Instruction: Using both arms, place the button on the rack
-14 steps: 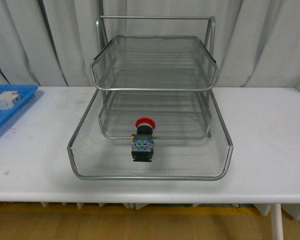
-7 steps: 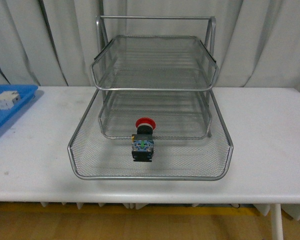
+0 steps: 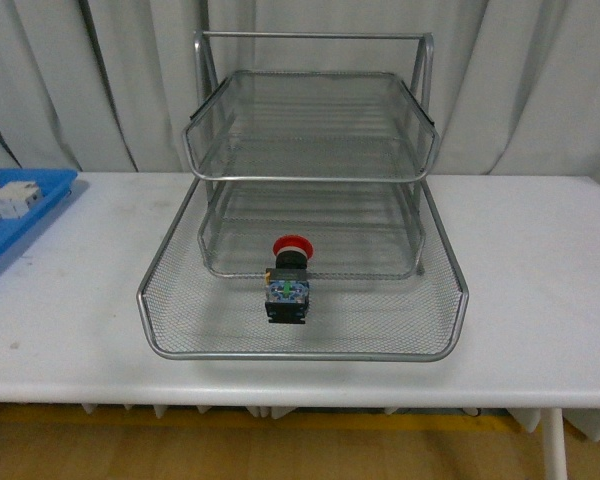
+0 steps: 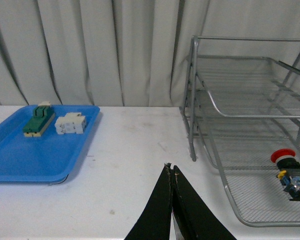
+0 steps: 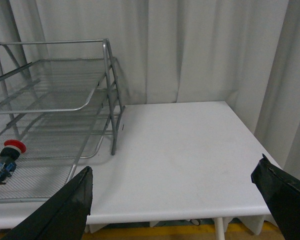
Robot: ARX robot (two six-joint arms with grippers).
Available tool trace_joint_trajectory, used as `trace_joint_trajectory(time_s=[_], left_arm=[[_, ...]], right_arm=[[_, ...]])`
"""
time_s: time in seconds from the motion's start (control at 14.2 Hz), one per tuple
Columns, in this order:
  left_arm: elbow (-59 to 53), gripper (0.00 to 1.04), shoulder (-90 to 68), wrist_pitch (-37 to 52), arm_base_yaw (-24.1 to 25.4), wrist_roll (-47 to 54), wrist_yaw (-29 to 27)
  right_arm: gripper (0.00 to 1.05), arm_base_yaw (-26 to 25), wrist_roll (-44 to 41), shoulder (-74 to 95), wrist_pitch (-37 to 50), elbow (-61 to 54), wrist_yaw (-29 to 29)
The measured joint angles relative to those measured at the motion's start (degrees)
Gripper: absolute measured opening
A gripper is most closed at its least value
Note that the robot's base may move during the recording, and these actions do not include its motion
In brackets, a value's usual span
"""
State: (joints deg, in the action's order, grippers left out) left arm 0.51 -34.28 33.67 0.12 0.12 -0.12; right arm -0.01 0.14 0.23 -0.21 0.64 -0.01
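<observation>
Nothing of the task has moved since the earlier frames. In the front view the whole picture sits only a hair further right, and the button keeps its place in the rack. So the placing step looks finished to me, and what you have now is a resting pose, not a new move.

Your left claw (image 4: 171,171) is pressed together with nothing between its fingers. It hangs above the bare desk (image 4: 135,150), between the blue tray (image 4: 35,157) and the rack, touching neither. Your right claw (image 5: 175,167) is spread wide and also empty. It is over the open desk on the rack's right side, well apart from it. Neither arm shows in the front view.

The button (image 3: 287,285) lies on the mesh of the lowest tier of the rack (image 3: 300,355), about in the middle. Its red cap points toward the back, just at the front rim of the tier above. Its black body points toward you. Nothing holds it, and it seems to rest steady.

Further out, the blue tray still carries a white block (image 4: 70,123) and a green block (image 4: 39,120) side by side, as earlier.

If you agree that the lowest tier counts, I judge the task complete, and you need no further grasp.
</observation>
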Motion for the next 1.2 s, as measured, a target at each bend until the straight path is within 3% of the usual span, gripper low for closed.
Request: trace_joint_trajectory(time_s=[0.56,1.06,1.2], left_arm=[[0.0,0.02,16.7,-16.1,-0.2,0.0,0.1],[0.0,0.02,24.5,-23.7,-0.2,0.0,0.1],[0.0,0.02,33.7,-34.0,-0.2,0.0,0.1]], right_arm=[[0.98,0.0,0.0,0.0,0.0,0.0,0.0],[0.98,0.0,0.0,0.0,0.0,0.0,0.0],[0.98,0.0,0.0,0.0,0.0,0.0,0.0]])
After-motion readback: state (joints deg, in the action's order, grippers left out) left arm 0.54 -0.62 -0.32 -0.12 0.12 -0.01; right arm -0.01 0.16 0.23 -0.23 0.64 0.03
